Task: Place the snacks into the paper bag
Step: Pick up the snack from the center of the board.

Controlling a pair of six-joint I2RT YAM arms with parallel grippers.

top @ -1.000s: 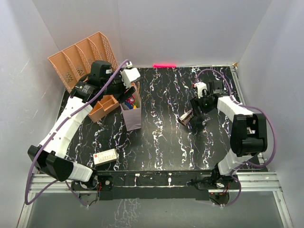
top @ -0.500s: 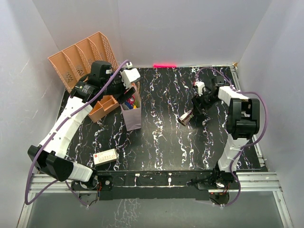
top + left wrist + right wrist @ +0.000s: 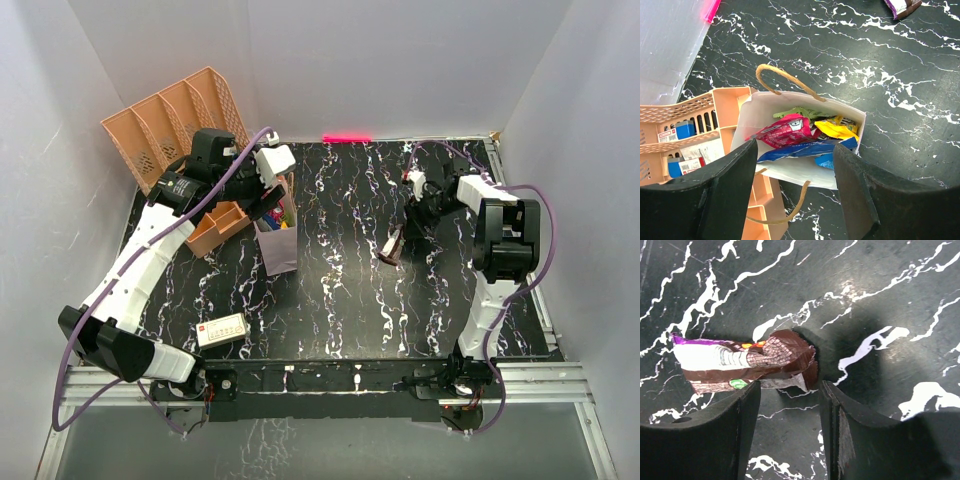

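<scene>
We see a white box nearest the bases. Mid-table, the paper bag stands upright with red, yellow, blue and green snacks inside. The left gripper is spread wide above its mouth, holding nothing. A brown snack bar lies flat just ahead of the right gripper, fingers apart, not grasping. The peach organiser is farthest.

I read the table as glossy black, white-veined, marble-look. Dark brown wrapper: crinkled, shiny film. Paper bag: matt paper, twisted cord handles. Packets inside it: glossy film. Organiser: smooth peach plastic.
</scene>
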